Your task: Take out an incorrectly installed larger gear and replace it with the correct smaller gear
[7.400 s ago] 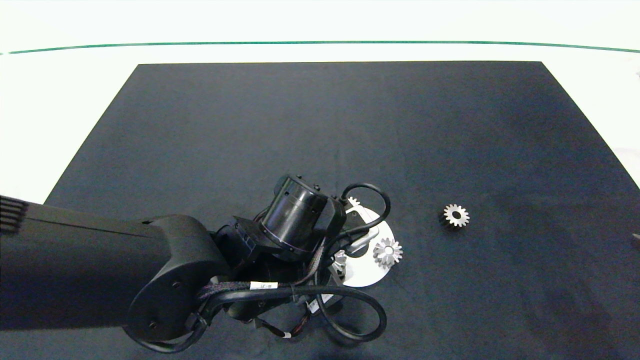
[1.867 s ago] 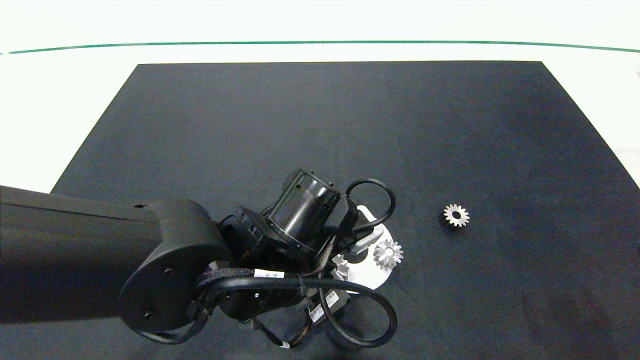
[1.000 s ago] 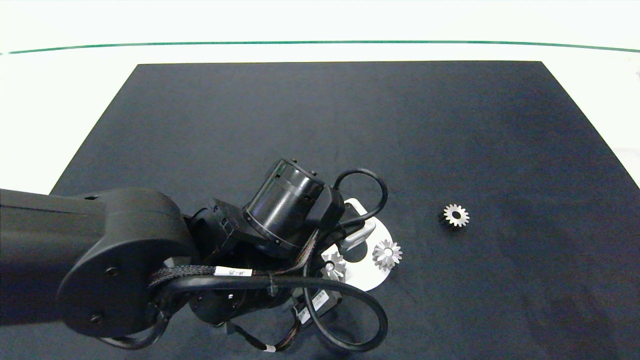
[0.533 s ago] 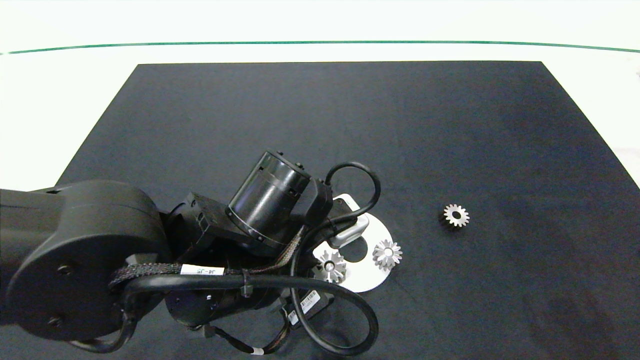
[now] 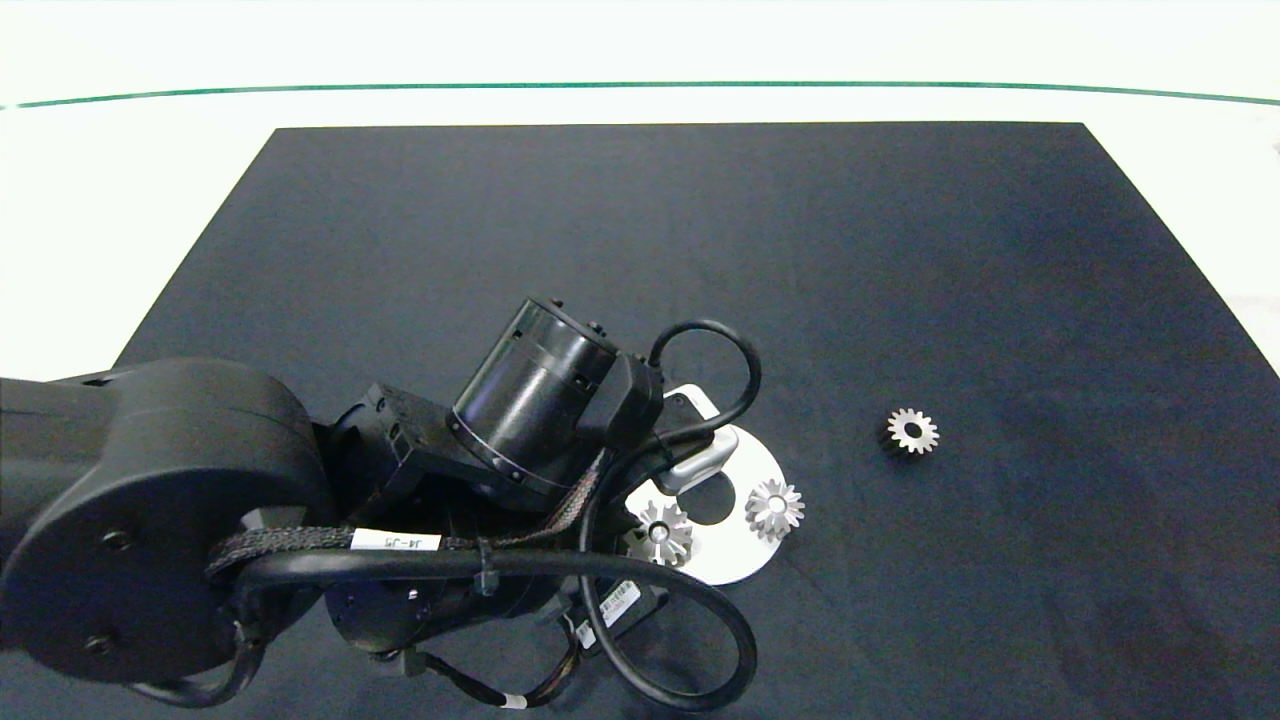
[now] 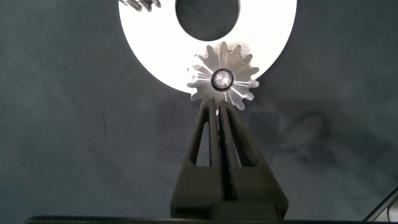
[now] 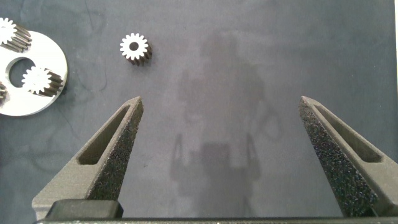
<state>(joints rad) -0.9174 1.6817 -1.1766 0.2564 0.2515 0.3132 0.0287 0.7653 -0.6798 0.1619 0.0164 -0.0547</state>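
The left gripper, fingers pressed together, points straight at a gear mounted on the plate's rim (right gripper gapes wide, well apart)

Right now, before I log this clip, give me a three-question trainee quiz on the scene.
1. True or false: the right end effector is open.
2. The loose gear lies: A on the disc; B on the mat; C between fingers.
3. Fill in: the left end effector points at a gear seated on the ___.
Key: 1 true; 2 B; 3 disc.
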